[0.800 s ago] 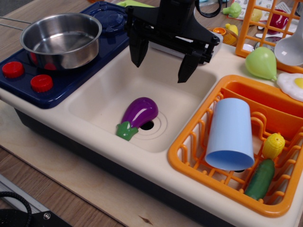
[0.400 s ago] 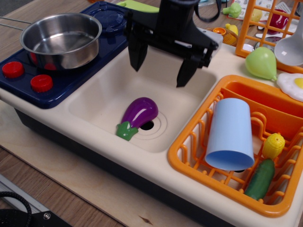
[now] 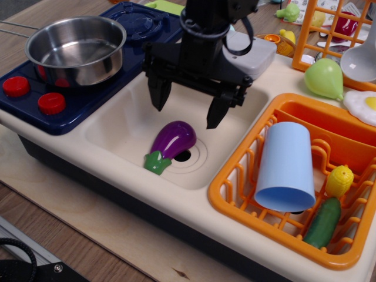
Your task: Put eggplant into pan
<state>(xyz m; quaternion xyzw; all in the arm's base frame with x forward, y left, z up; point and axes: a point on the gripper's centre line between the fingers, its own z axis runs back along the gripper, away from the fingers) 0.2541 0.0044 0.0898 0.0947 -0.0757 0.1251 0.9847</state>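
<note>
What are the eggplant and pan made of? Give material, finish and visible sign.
Eggplant: likely molded plastic, glossy; a soft highlight on the purple body, matte-looking green cap.
Pan: apparently stainless steel, polished; mirror-like reflections inside and on its wall.

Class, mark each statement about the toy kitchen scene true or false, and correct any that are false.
1. The eggplant lies in the sink. True.
2. The gripper is shut on the eggplant. False: its jaws are spread open above the eggplant, not touching it.
3. The pan holds a vegetable. False: nothing lies in it.
4. The light blue cup lies on its side in the orange rack. True.
5. The cucumber sits on the stove beside the pan. False: it is in the orange rack, next to the cup.
</note>
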